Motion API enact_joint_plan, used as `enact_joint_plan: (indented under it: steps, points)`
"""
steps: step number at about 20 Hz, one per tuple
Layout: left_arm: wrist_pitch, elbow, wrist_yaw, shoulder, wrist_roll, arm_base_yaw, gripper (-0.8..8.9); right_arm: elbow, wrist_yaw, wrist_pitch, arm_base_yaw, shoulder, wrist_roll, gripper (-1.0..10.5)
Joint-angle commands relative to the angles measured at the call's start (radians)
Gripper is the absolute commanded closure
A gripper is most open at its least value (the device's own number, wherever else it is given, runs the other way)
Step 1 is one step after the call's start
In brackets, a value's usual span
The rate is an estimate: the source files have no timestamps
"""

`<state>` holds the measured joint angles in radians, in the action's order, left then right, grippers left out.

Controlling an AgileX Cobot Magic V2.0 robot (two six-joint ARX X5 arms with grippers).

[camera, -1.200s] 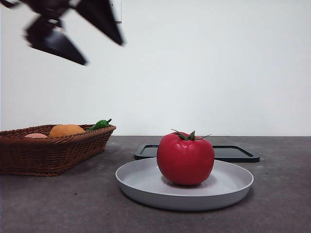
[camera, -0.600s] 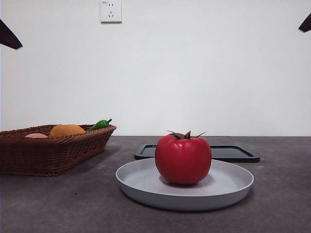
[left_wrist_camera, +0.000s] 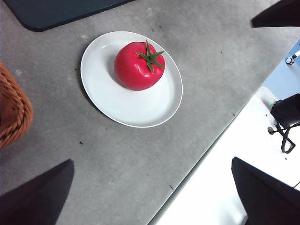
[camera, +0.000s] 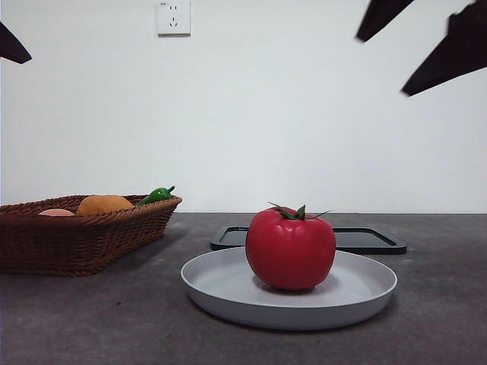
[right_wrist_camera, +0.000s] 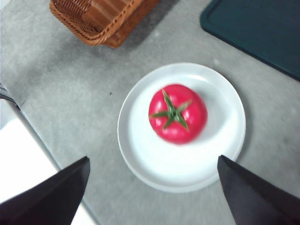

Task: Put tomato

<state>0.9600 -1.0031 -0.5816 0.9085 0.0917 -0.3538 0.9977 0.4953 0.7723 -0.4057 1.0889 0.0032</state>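
On the white plate [camera: 228, 293] sits the tomato [camera: 290, 248], stem up — below and to the left of the right end effector [right_wrist_camera: 152, 187], jaws spread and empty; the left end effector [left_wrist_camera: 152, 192], also spread, hangs farther off.

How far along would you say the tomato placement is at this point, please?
Done: the glossy red round tomato sits upright on the shallow grey plate, untouched. In hand: nothing; the left gripper and right gripper are both open, high above the table. Left: apparently nothing for this step.
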Motion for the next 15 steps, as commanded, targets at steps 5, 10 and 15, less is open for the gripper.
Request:
enact_joint_plan:
  steps: [5,10,15]
  points:
    - [-0.011,-0.013,-0.006,0.006,0.013,-0.003,2.29,0.018,-0.067,-0.155,-0.088,0.201,-0.004,4.9]
    - [-0.011,-0.013,-0.006,0.006,0.013,-0.003,2.29,0.018,-0.133,-0.269,-0.147,0.341,-0.003,4.5]
    - [-0.011,-0.013,-0.006,0.006,0.013,-0.003,2.29,0.018,-0.169,-0.332,-0.188,0.439,-0.003,4.5]
